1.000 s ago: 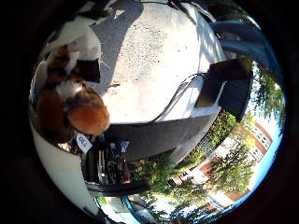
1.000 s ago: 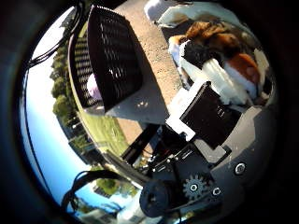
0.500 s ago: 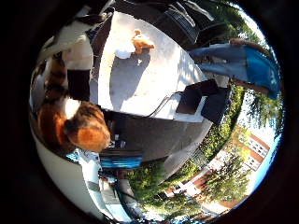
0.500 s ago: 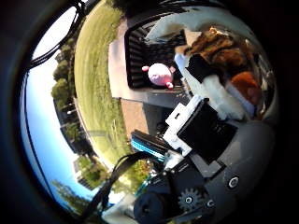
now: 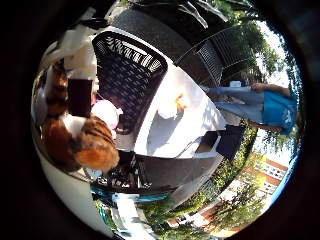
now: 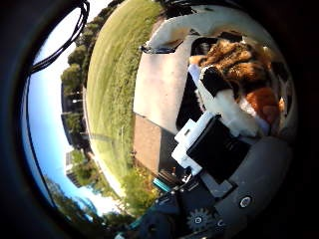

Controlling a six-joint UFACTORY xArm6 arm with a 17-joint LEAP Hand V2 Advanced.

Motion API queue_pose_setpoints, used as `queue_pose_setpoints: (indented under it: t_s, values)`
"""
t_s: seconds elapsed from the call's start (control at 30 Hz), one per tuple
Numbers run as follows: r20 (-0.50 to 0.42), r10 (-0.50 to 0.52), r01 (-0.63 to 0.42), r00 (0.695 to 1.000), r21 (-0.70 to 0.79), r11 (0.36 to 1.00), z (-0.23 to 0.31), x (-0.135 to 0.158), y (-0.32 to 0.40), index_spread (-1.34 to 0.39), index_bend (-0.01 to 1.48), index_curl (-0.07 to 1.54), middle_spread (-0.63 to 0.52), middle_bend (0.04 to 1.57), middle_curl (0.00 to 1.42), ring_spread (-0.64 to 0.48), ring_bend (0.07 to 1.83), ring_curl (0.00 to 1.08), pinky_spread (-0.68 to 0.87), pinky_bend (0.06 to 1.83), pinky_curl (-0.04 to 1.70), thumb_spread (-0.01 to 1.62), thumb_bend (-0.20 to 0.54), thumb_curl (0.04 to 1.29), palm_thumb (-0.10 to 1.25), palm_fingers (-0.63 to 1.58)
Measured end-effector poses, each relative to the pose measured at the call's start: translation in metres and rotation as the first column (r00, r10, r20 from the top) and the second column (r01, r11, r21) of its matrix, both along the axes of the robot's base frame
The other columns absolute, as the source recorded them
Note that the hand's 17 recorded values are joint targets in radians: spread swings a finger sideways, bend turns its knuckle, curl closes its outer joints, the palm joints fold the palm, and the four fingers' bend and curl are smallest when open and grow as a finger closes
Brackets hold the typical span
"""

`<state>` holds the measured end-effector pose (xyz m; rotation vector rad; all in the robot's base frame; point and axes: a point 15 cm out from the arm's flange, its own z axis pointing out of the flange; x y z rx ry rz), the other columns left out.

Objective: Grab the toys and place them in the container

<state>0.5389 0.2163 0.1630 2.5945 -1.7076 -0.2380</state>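
— Beside the palm, little-finger view: what shows?
— A tiger toy [image 5: 82, 145] clutched in the hand [image 5: 75, 75], near the black basket [image 5: 131, 75]; a pink toy [image 5: 106, 112] lies inside, an orange toy [image 5: 179, 101] waits on the table [image 5: 165, 130].
— Thumb view?
— Fingers [image 6: 227, 107] curl round the tiger. No writing is legible.

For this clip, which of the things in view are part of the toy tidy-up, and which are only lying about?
Part of the job:
hand, curled round the orange striped plush toy
black mesh basket
pink toy in the basket
small orange toy on the white table

Lying about:
dark box at the table's edge
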Motion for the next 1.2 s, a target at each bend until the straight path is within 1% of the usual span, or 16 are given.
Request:
queue_pose_setpoints:
  t_s: [0.03,0.07,0.1,0.17,0.2,0.27,0.33,0.37,0.5,0.63,0.83,0.9,1.0,1.1,1.2]
  values:
    - [-0.001,0.002,-0.002,1.000,-0.001,1.000,-0.009,0.006,0.006,-1.10,0.80,0.36,-0.17,1.26,1.03,-0.08,1.47,0.82,0.15,1.48,0.89,1.15,-0.033,0.77,0.87,0.76]
    - [-0.011,0.003,-0.003,1.000,-0.004,1.000,-0.018,0.007,0.008,-1.05,0.80,0.38,-0.16,1.21,1.00,-0.05,1.42,0.79,0.18,1.44,0.87,1.17,-0.033,0.74,0.86,0.75]
    - [-0.029,0.005,-0.005,1.000,-0.010,1.000,-0.026,0.005,0.009,-1.01,0.81,0.40,-0.15,1.18,0.98,-0.03,1.40,0.78,0.18,1.42,0.86,1.17,-0.035,0.73,0.85,0.73]
    - [-0.057,0.008,-0.010,0.998,-0.020,1.000,-0.036,-0.001,0.011,-0.82,0.82,0.45,-0.13,0.99,0.90,0.02,1.29,0.74,0.22,1.36,0.86,1.18,-0.034,0.69,0.82,0.49]
    - [-0.068,0.010,-0.011,0.998,-0.024,1.000,-0.039,-0.003,0.010,-0.71,0.77,0.46,-0.11,0.87,0.86,0.05,1.27,0.73,0.24,1.34,0.86,1.19,-0.032,0.67,0.81,0.30]
    - [-0.086,0.011,-0.013,0.996,-0.029,0.999,-0.042,-0.007,0.008,-0.58,0.72,0.47,-0.09,0.74,0.79,0.09,1.19,0.69,0.27,1.29,0.84,1.20,-0.028,0.65,0.81,0.09]
    - [-0.095,0.009,-0.012,0.995,-0.031,0.999,-0.041,-0.009,0.005,-0.46,0.67,0.45,-0.06,0.61,0.71,0.15,1.09,0.61,0.32,1.18,0.77,1.20,-0.028,0.62,0.80,-0.02]
    - [-0.098,0.008,-0.011,0.995,-0.031,0.999,-0.040,-0.009,0.004,-0.44,0.66,0.44,-0.05,0.59,0.69,0.16,1.07,0.59,0.33,1.16,0.75,1.20,-0.027,0.61,0.80,-0.03]
    - [-0.134,0.013,-0.019,0.991,-0.038,0.999,-0.033,-0.020,-0.001,-0.34,0.55,0.39,0.00,0.41,0.56,0.24,0.83,0.46,0.41,1.02,0.64,1.20,-0.026,0.57,0.79,-0.10]
    - [-0.189,0.022,-0.032,0.982,-0.051,0.998,-0.017,-0.037,-0.008,-0.32,0.44,0.36,0.03,0.31,0.49,0.27,0.69,0.39,0.44,0.90,0.57,1.20,-0.022,0.54,0.80,-0.08]
    - [-0.161,0.039,-0.046,0.986,-0.036,0.998,0.033,-0.043,-0.016,-0.31,0.33,0.33,0.04,0.23,0.43,0.28,0.57,0.34,0.45,0.75,0.48,1.21,-0.023,0.51,0.78,-0.01]
    - [-0.169,0.035,-0.041,0.985,-0.031,0.999,0.045,-0.049,-0.032,-0.31,0.30,0.32,0.05,0.22,0.42,0.28,0.54,0.33,0.45,0.72,0.46,1.22,-0.022,0.50,0.78,0.00]
    - [-0.166,-0.010,0.008,0.986,-0.017,1.000,0.067,-0.052,-0.081,-0.31,0.26,0.32,0.05,0.19,0.41,0.29,0.50,0.31,0.45,0.68,0.43,1.22,-0.023,0.49,0.77,0.03]
    - [-0.154,-0.096,0.096,0.983,-0.008,0.995,0.078,-0.049,-0.142,-0.30,0.23,0.31,0.05,0.18,0.39,0.29,0.48,0.31,0.45,0.65,0.41,1.23,-0.020,0.48,0.78,0.06]
    - [-0.149,-0.191,0.192,0.970,-0.006,0.981,0.079,-0.045,-0.208,-0.28,0.21,0.32,0.05,0.18,0.38,0.28,0.45,0.30,0.45,0.62,0.38,1.23,-0.021,0.47,0.77,0.09]
